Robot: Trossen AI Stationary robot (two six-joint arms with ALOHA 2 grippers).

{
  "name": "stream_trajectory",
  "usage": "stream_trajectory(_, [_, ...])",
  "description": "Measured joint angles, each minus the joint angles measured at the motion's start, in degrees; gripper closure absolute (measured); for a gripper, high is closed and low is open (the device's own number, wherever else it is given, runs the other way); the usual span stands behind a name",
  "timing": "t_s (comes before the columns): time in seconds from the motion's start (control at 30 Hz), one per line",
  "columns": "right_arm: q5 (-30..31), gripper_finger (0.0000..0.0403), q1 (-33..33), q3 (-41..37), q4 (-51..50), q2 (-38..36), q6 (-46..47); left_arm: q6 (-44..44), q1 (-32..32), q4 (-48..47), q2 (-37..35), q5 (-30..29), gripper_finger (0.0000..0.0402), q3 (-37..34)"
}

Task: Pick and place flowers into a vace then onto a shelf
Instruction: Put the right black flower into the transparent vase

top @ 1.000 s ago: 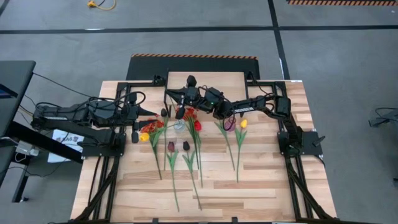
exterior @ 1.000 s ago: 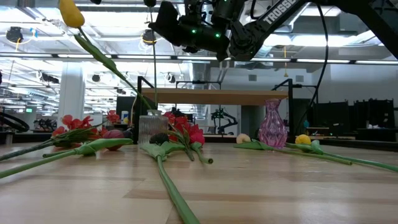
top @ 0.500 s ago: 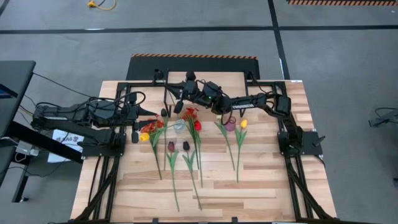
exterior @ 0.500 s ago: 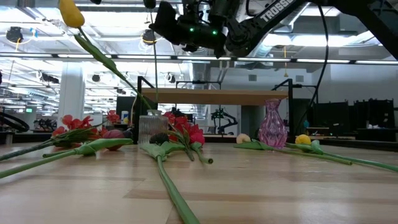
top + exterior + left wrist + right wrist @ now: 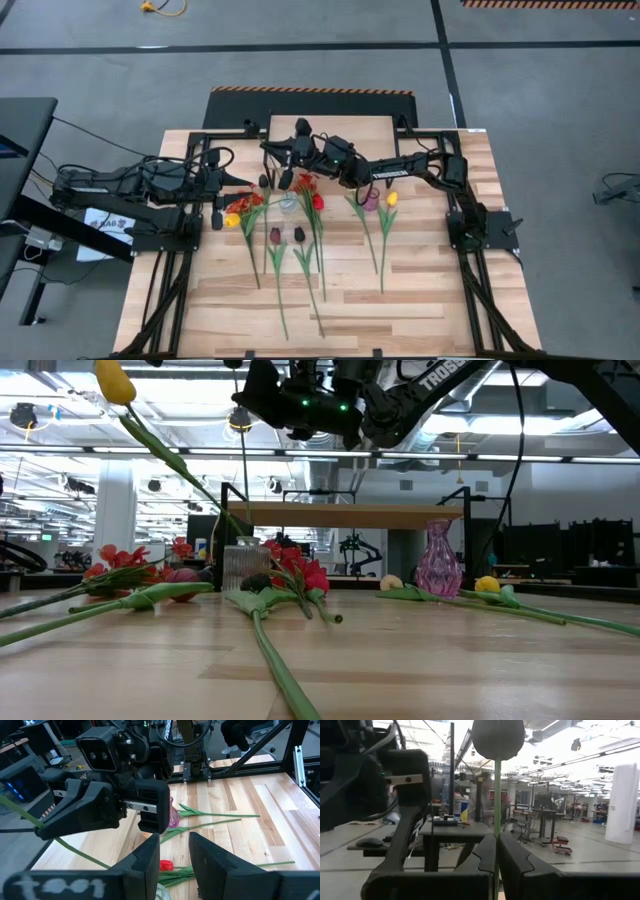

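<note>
**Right gripper clamps a tulip stem high over the shelf's near edge**

The right gripper [image 5: 496, 851] has its two fingers pressed together on a thin green stem [image 5: 497, 795], and the dark tulip head [image 5: 498, 739] stands upright just above them in the right wrist view. From above, that gripper [image 5: 283, 160] sits over the left end of the shelf [image 5: 350, 128], close to its front edge, with the right arm [image 5: 410, 168] reaching in from the table's right side. In the low view the gripper [image 5: 262, 395] hangs well above the shelf [image 5: 340, 515], with the thin stem [image 5: 245, 480] dropping from it towards a clear ribbed glass vase [image 5: 240, 567] on the table.

The left gripper [image 5: 174, 851] hovers with its fingers apart, holding nothing; from above it [image 5: 262, 181] lies just left of the vase, the left arm [image 5: 140, 182] stretching in from the left.

The remaining flowers [image 5: 300, 235] lie on the slatted tabletop [image 5: 420, 290] in front of the shelf: red blooms [image 5: 295, 572] beside the glass vase, a yellow tulip [image 5: 391, 199] and a pink vase [image 5: 437, 559] further right. Another yellow tulip [image 5: 114, 382] leans up and out of the glass vase.
</note>
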Motion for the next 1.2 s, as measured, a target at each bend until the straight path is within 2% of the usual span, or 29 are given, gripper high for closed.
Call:
stream_trajectory(0.77, [-0.70, 0.0401, 0.13, 0.03, -1.26, 0.07, -1.03, 0.00, -0.01, -0.02, 0.00, 0.00, 0.0305, 0.00])
stream_trajectory(1.0, [-0.71, 0.0401, 0.34, 0.33, 3.45, 4.18, -0.18, 0.00, 0.00, -0.01, 0.01, 0.01, 0.0305, 0.00])
stream_trajectory(1.2, [-0.60, 0.0401, 0.20, 0.31, 3.77, 4.67, 1.10, 0.03, 0.00, -0.02, 0.02, 0.00, 0.0305, 0.00])
